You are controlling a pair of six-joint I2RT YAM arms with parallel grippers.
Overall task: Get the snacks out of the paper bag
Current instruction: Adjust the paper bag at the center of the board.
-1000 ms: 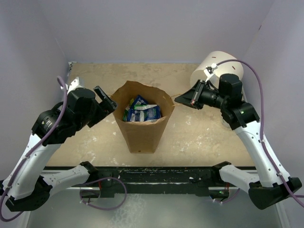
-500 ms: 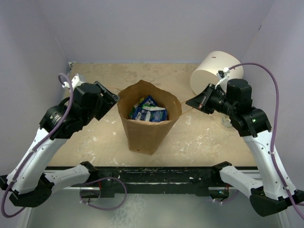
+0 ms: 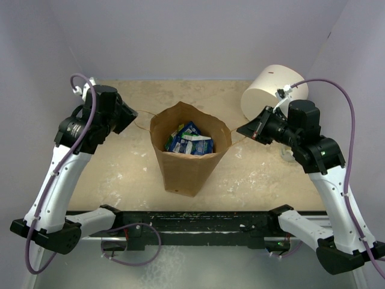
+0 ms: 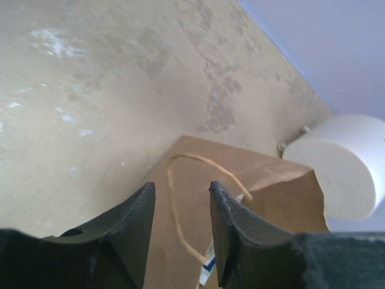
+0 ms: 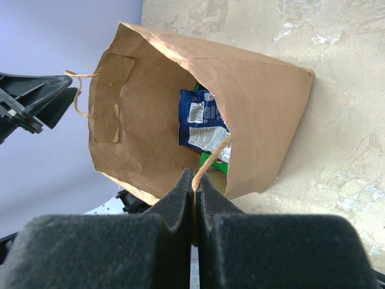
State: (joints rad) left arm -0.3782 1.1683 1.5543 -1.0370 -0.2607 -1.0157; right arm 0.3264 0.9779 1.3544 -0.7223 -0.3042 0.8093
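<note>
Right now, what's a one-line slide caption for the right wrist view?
Right gripper pinches one handle of the open paper bag, blue and green snacks visible inside.

The right tool (image 5: 194, 183) has its black foam-padded fingers (image 5: 174, 201) pressed together on a thin tan loop handle (image 5: 207, 159) of the brown kraft paper bag (image 5: 264, 102). The bag rests on the mottled beige bench (image 5: 343, 144), with its mouth open toward the camera. Inside lie a shiny blue-and-white packet (image 5: 201, 120) and, partly hidden beside it, a green packet (image 5: 212, 164). On the bag's left wall, a second tan loop handle (image 5: 77, 99) hangs from a rectangular paper patch (image 5: 111, 99), just beside the black left tool (image 5: 63, 93).
</note>
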